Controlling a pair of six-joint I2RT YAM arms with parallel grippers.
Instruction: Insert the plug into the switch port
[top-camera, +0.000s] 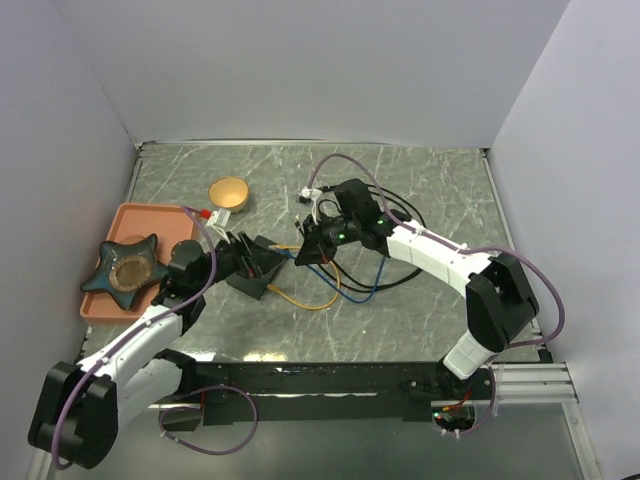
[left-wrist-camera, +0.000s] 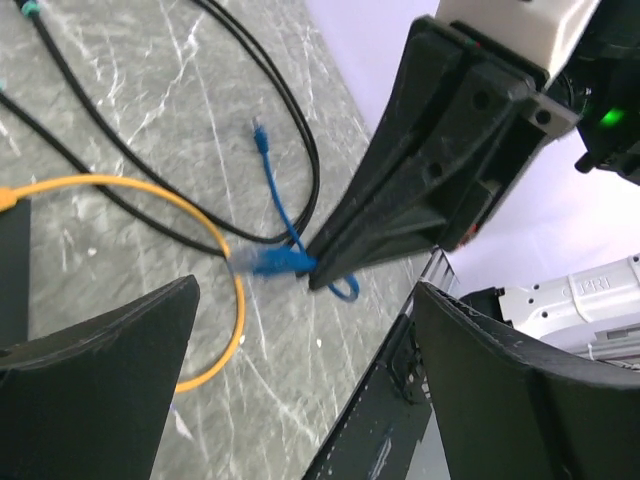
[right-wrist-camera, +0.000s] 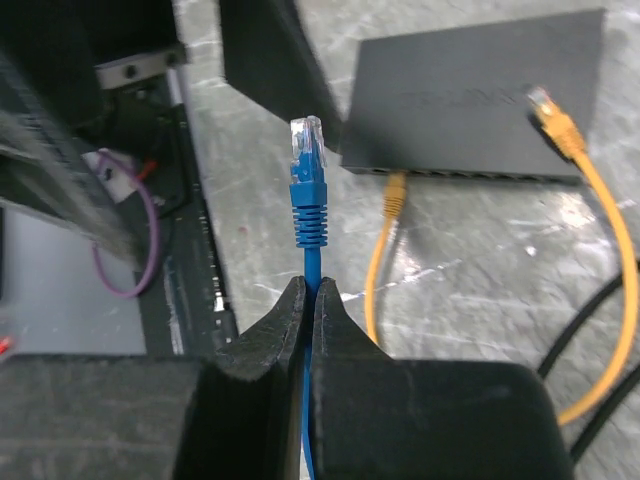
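The plug (right-wrist-camera: 307, 150) is blue with a clear tip and stands straight out beyond my right gripper (right-wrist-camera: 308, 285), which is shut on its blue cable just behind the ribbed boot. The plug's tip points toward the switch (right-wrist-camera: 470, 95), a flat matte-black box, and stops short of its socket edge. One orange plug (right-wrist-camera: 396, 190) sits in a socket, and another orange plug (right-wrist-camera: 552, 118) lies on the switch's top. From above, my right gripper (top-camera: 303, 252) is just right of the switch (top-camera: 250, 282). My left gripper (left-wrist-camera: 305, 330) stands open and empty beside the switch, facing the held plug (left-wrist-camera: 275, 262).
An orange tray (top-camera: 110, 225) with a dark star-shaped dish lies at the left, and a small yellow bowl (top-camera: 229, 192) stands behind it. Orange cable (top-camera: 300, 302), blue cable and black cable (top-camera: 400, 275) loop over the marble table between the arms. The table's black front rail (left-wrist-camera: 390, 400) is near.
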